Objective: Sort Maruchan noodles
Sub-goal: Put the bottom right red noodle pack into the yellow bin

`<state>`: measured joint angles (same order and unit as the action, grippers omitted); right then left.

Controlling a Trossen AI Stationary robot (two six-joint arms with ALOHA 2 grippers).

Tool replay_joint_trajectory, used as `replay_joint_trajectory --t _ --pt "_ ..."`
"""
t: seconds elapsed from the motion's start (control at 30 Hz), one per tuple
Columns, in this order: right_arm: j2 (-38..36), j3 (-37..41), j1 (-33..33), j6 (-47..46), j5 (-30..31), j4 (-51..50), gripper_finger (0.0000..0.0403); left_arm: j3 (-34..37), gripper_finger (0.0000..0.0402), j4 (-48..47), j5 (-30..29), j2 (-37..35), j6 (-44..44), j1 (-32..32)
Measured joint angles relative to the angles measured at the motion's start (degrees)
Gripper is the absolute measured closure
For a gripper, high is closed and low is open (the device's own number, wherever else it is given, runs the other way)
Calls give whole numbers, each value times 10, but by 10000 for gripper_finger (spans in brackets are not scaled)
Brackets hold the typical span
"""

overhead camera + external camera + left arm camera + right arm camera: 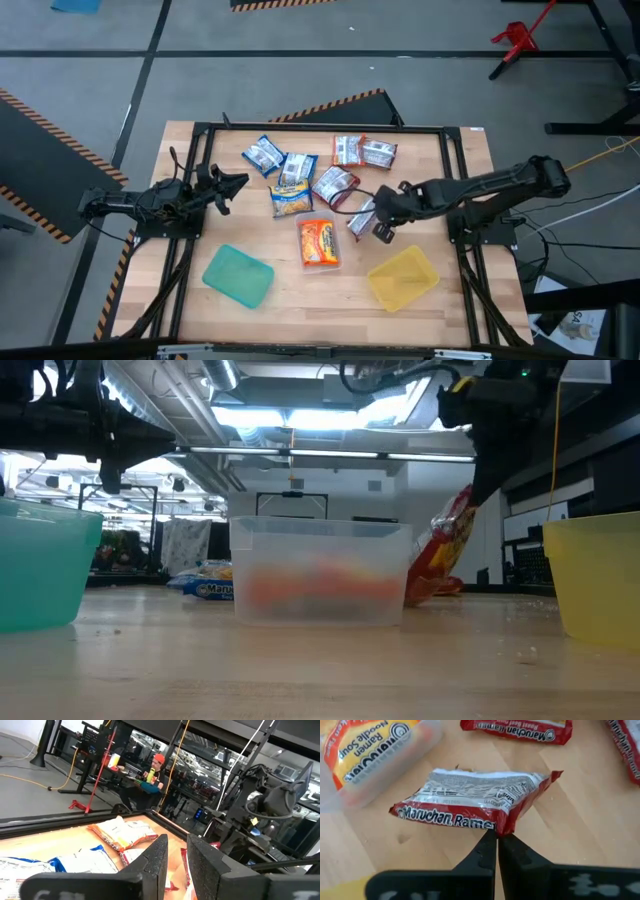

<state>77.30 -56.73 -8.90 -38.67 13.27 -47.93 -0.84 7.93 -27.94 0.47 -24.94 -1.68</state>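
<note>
Right tool (497,836) pinching edge of red Maruchan packet (475,802), lifted tilted above table (300,290) between clear tray (320,243) and yellow tray (403,277). Left tool (236,184) slightly open, empty, near table's left edge.

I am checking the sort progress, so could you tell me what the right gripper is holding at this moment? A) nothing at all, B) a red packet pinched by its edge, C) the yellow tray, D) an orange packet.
B: in the right wrist view the right gripper is shut on the edge of a red Maruchan packet, which the low view shows hanging tilted, between the clear tray and the yellow tray.
</note>
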Motion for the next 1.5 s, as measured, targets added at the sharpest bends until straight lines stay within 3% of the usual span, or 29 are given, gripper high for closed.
replay_joint_trajectory --t 0.2,0.57,1.3,1.4,1.5 --pt "0 -12 -6 -2 18 2 403 0 335 0 0 0 -6 0" --pt "0 -140 11 16 52 -105 403 0 335 2 0 0 -17 0" --pt "5 -138 -36 -29 52 -109 402 0 335 2 1 0 -19 0" --pt "12 -138 -35 12 51 -114 391 0 335 2 1 0 -19 0" --pt "23 -136 -26 106 50 -130 352 0 335 2 1 0 -19 0"
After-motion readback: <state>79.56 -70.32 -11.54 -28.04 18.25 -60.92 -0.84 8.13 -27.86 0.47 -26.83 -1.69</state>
